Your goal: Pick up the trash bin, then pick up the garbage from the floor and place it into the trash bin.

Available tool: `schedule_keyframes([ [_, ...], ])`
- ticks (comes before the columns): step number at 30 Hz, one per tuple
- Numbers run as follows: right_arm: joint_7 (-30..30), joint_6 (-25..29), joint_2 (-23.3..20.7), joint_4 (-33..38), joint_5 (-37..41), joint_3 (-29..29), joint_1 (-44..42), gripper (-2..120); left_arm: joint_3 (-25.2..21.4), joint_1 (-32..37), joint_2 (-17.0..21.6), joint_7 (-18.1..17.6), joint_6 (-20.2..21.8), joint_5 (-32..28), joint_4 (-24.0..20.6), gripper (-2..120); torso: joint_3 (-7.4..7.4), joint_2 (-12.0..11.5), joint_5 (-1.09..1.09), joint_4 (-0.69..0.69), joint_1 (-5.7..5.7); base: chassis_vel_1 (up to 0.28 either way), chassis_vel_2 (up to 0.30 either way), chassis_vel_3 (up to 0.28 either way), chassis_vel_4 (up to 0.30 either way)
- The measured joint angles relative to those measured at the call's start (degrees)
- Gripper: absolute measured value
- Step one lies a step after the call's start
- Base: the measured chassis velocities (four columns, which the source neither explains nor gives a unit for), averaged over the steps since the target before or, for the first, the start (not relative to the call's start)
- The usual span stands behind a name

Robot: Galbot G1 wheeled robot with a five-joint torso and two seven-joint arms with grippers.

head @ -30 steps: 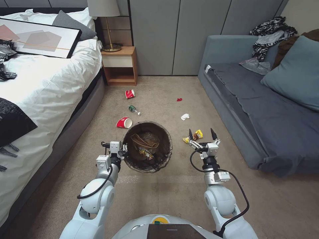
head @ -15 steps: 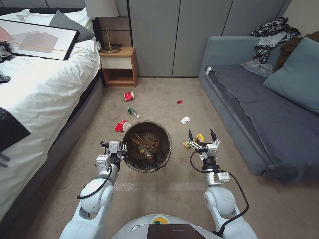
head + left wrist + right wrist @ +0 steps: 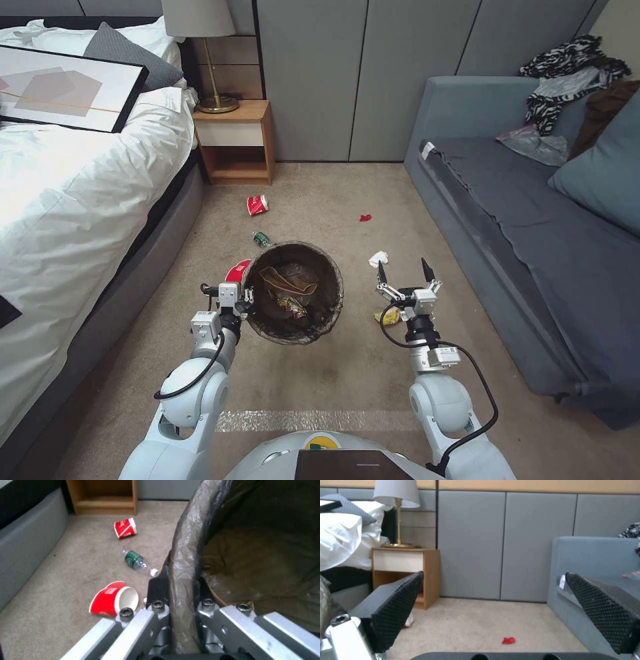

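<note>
While the left gripper (image 3: 248,301) is pinching the trash bin's (image 3: 293,293) rim, the empty, wide-open right gripper (image 3: 402,273) is hovering on the bin's sofa side, nearest the yellow wrapper (image 3: 389,316) beneath it.

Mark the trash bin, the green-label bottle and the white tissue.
trash bin (image 3: 331,313): head view, bag-covered rim on the right side.
bottle (image 3: 134,559): left wrist view, green label.
tissue (image 3: 379,259): head view, middle of the crumpled wad.

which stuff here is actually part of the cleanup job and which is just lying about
Job:
trash bin, held at its rim by the left tool
red cups
bottle
white tissue
yellow wrapper
red scrap
right tool, open

Just lying about:
framed picture
lamp
sofa clothes
</note>
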Motion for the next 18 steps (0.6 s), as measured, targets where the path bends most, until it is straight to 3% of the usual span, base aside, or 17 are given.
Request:
schedule_keyframes([
  [18,1.2,-0.1,-0.6,-0.3,-0.6,0.0,1.4,100,0.0,-0.1,0.1,0.0,0.0,-0.1,0.1,3,-0.02,0.0,0.0,-0.02,-0.01,-0.006,0.009,0.007,-0.007],
])
